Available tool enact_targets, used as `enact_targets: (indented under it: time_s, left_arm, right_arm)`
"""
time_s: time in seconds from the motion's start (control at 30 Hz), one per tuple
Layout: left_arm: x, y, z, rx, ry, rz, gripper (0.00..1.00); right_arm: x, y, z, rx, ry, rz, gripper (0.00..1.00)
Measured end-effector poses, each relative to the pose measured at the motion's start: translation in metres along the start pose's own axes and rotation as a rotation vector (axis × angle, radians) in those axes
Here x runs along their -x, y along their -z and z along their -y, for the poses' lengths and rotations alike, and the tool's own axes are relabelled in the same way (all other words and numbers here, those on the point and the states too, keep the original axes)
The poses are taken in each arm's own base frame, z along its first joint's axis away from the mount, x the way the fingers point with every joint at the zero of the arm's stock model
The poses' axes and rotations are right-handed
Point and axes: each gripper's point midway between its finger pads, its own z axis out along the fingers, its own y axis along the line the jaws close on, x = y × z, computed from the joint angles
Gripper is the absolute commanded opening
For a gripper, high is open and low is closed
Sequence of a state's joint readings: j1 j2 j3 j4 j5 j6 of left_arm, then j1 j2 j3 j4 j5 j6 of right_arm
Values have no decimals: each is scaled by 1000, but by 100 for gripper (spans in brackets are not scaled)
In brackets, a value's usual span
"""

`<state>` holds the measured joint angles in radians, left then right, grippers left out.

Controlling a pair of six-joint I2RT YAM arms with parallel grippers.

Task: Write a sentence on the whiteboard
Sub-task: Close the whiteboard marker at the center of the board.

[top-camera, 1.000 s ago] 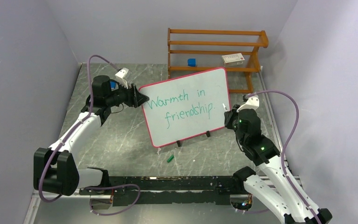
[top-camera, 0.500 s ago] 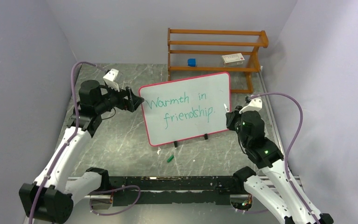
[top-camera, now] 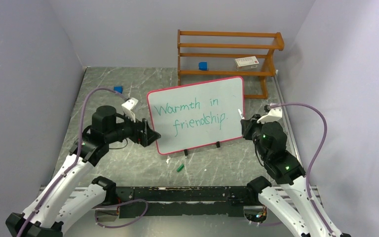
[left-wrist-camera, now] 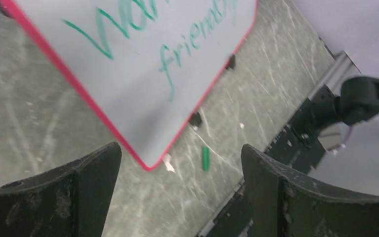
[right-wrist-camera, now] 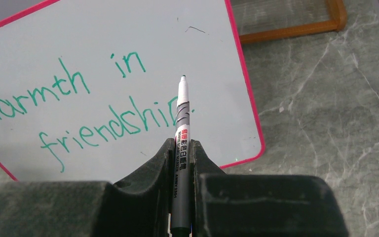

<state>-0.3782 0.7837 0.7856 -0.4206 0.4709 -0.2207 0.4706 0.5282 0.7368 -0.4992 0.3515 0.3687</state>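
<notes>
One whiteboard [top-camera: 196, 114] between left end effector [top-camera: 152, 134] and right end effector [top-camera: 243, 121] with marker [right-wrist-camera: 181, 118].

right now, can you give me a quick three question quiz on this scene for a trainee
1. True or false: the right claw is shut on the marker.
2. Where does the small green piece lie?
A) on the top edge of the whiteboard
B) on the table, in front of the whiteboard
C) on the marker's tip
3. Fill in: the green writing on the whiteboard reads "Warmth in ____."

Key: 1 true; 2 B; 3 friendship
</notes>
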Motion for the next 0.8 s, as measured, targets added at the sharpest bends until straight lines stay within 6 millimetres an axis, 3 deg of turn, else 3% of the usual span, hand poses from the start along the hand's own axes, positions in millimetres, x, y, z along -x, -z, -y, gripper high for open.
enact_targets:
  time_s: [0.23, 0.4, 0.6, 0.8]
  left_arm:
    - [-43, -11, 46, -88, 0, -151, 92]
    - [-91, -25, 73, -78, -69, -321, 91]
    - [-119, -39, 85, -31, -132, -425, 86]
    - [-151, -54, 77, 10, -158, -549, 74]
  right_arm:
    - [2, 3, -1, 9, -6, 12, 0]
    - [3, 3, -1, 10, -7, 13, 0]
    - [3, 6, 0, 11, -9, 19, 0]
    - [3, 7, 1, 11, -8, 17, 0]
